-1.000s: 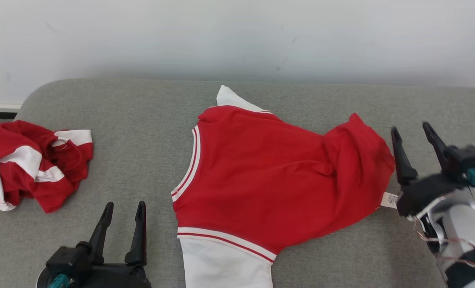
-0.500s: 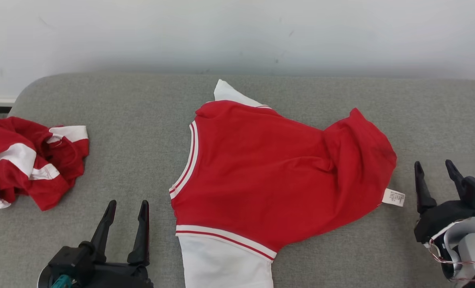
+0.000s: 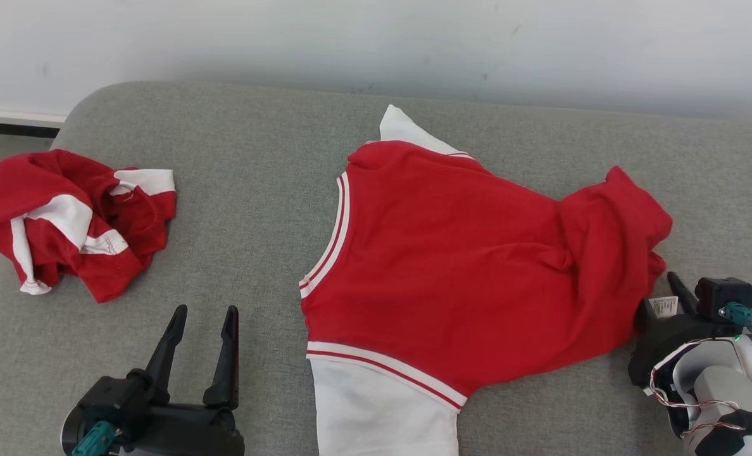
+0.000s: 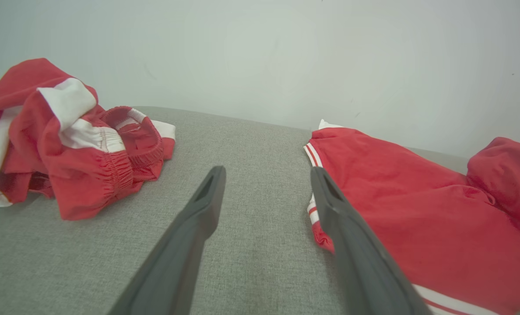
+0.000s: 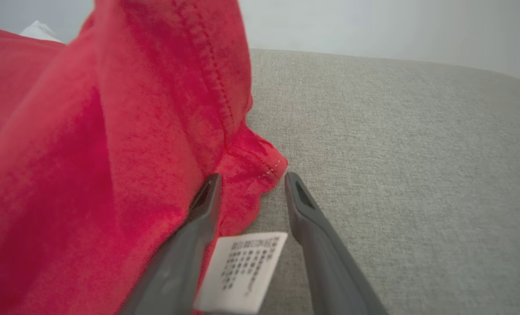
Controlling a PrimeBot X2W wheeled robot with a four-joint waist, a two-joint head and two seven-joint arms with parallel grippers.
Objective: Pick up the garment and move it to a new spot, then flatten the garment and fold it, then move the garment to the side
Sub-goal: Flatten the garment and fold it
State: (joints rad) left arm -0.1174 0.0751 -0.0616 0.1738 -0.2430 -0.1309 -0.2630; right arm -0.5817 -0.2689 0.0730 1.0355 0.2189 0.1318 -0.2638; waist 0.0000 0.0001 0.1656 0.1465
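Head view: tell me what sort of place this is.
Likely an indoor room: a grey padded couch against a plain white wall, with a red shirt and crumpled red shorts on it.

The garment (image 3: 464, 266) is cut by the head view's bottom edge. Its label (image 5: 242, 269) print is unreadable.

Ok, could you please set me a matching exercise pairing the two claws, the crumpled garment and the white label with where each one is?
Things:
1. left claw
2. right claw
3. crumpled garment
4. white label

Places or states:
A. lying between two dark fingers
B. bunched at the left end of the grey cushion
C. open, with bare grey fabric between its fingers
D. open, fingers astride a hem corner of the spread red garment

Pairs: 1-C, 2-D, 3-B, 4-A.
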